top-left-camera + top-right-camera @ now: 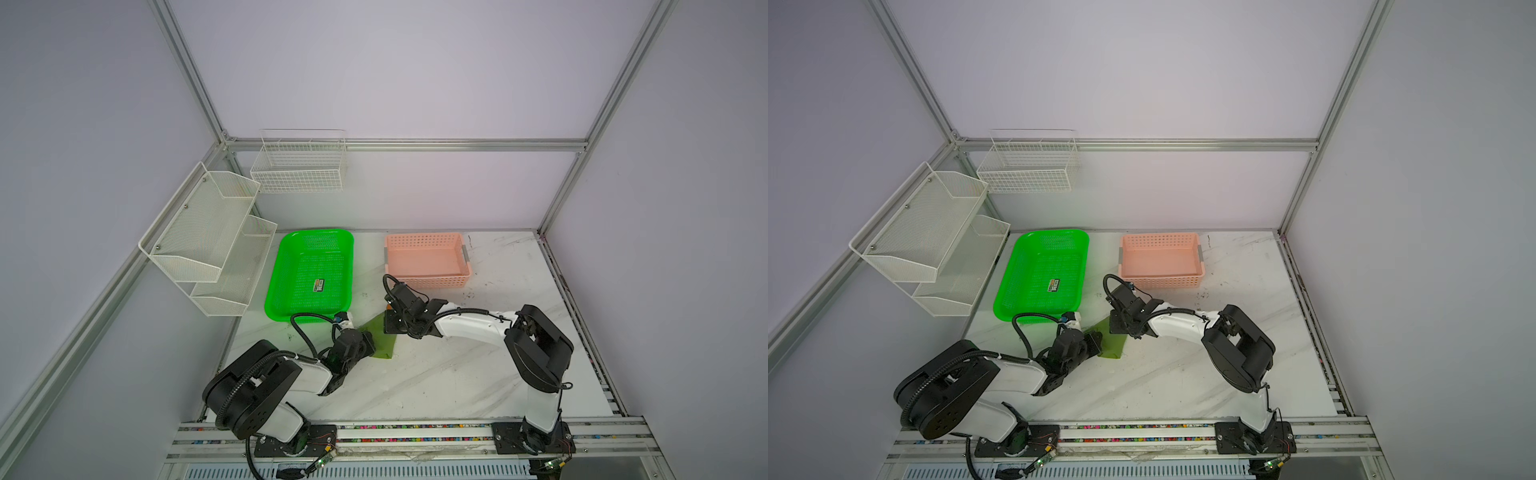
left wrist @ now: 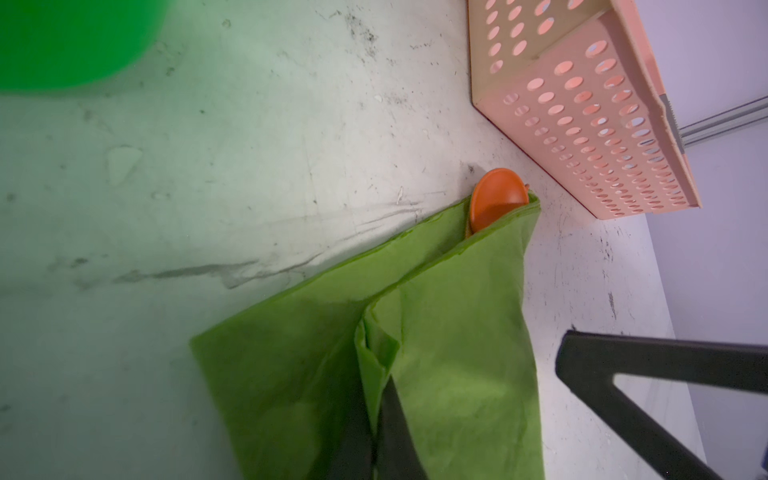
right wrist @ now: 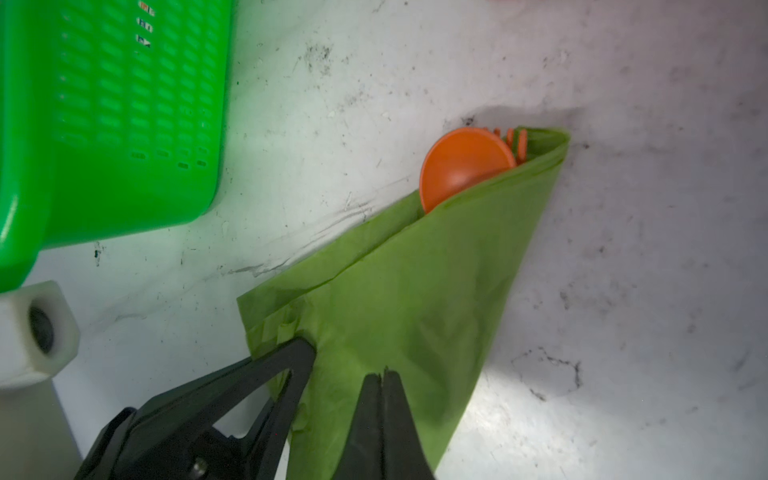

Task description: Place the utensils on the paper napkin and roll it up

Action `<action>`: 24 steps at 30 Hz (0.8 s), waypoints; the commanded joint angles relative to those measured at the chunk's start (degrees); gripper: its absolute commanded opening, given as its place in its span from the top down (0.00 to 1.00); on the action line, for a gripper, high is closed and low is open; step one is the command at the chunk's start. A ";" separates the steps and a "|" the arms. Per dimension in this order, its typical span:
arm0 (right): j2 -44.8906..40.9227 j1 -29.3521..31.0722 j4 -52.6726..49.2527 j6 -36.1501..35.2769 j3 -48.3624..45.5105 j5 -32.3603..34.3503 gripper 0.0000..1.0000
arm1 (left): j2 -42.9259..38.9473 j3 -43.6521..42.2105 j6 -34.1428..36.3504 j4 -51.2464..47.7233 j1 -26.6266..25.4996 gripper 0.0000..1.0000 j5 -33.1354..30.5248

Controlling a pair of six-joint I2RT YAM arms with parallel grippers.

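The olive-green paper napkin (image 1: 384,338) (image 1: 1115,343) lies folded over into a long wrap on the table between the two arms. An orange spoon (image 3: 461,166) (image 2: 496,195) pokes its round bowl out of the far end, with fork tines (image 3: 519,145) beside it; the knife is hidden. My left gripper (image 2: 380,399) (image 1: 372,347) is shut, pinching a fold of the napkin (image 2: 457,332) at the near end. My right gripper (image 3: 382,374) (image 1: 392,328) is shut, its tips above the napkin (image 3: 415,291) next to the left fingers (image 3: 299,353); no paper shows between its tips.
A bright green perforated tray (image 1: 274,291) (image 3: 104,124) stands to the left of the napkin. To its right stands a pink basket (image 1: 428,282) (image 2: 582,116). White wire racks hang on the left wall (image 1: 208,232) and the back wall (image 1: 299,166).
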 commanded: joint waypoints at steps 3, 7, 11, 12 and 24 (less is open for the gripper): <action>1.88 -1.07 7.80 -1.21 -0.78 -4.80 1.00 | -0.42 -2.10 0.09 -3.71 -0.09 1.00 -0.46; 4.66 -1.12 8.34 -0.96 -0.56 -5.55 1.00 | -0.67 -1.91 0.48 -3.56 -0.09 1.00 0.16; 6.25 -1.10 8.90 -0.40 -1.30 -5.32 1.00 | -1.38 -1.94 0.91 -3.69 -0.09 1.00 0.18; 6.47 -1.12 8.42 -0.24 -1.37 -4.54 1.00 | -1.46 -1.91 0.92 -3.71 -0.09 1.00 0.19; 8.22 -1.08 8.13 -0.14 -3.27 -2.48 1.00 | -16.94 0.38 2.78 -13.87 -0.26 0.80 -2.79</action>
